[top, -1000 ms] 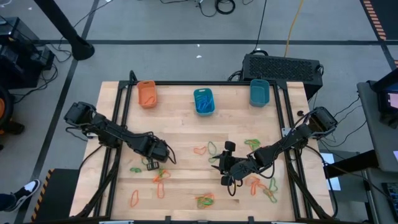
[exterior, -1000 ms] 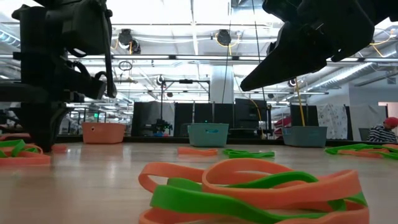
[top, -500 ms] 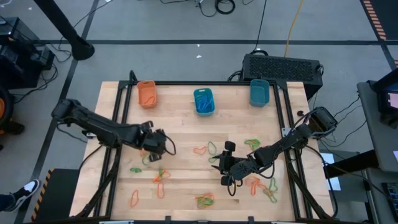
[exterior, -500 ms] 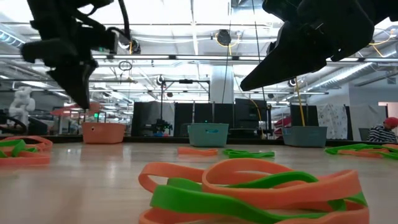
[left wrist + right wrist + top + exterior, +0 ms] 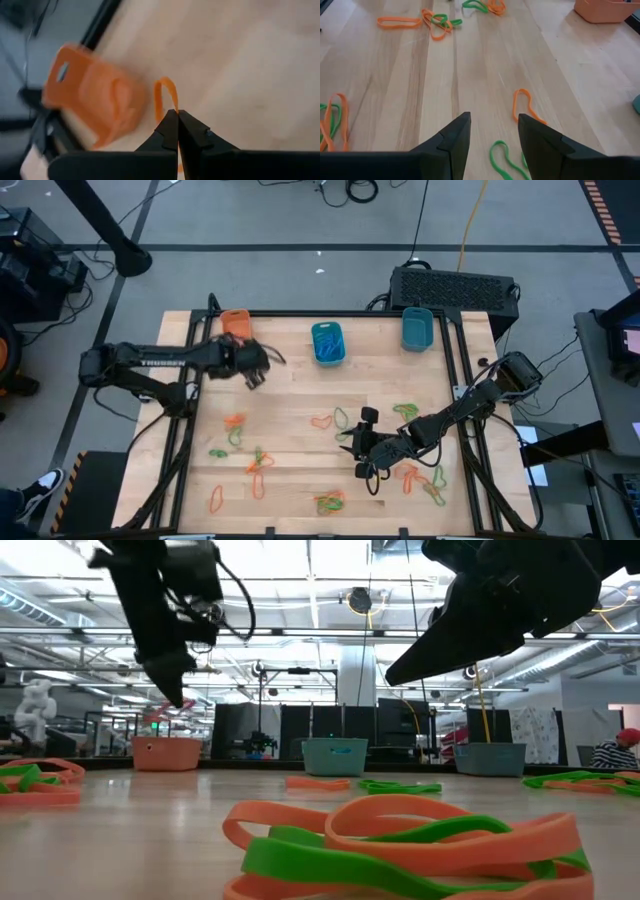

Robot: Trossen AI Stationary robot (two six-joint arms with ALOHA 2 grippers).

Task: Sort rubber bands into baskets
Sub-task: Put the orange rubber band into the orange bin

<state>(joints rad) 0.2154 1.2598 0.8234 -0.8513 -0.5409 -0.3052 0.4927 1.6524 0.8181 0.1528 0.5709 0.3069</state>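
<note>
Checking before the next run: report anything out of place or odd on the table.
Nothing stands out. Loose rubber bands lie scattered on the table awaiting sorting; the three baskets sit upright along the far edge. The left gripper carries an orange band near the orange basket.

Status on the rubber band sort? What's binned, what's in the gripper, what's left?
Done: the middle teal basket already holds some bands. In hand: the left gripper is shut on an orange rubber band and hangs near the orange basket. The right gripper is open above the table, holding nothing. Left: many orange and green loose bands across the near half of the table.
</note>
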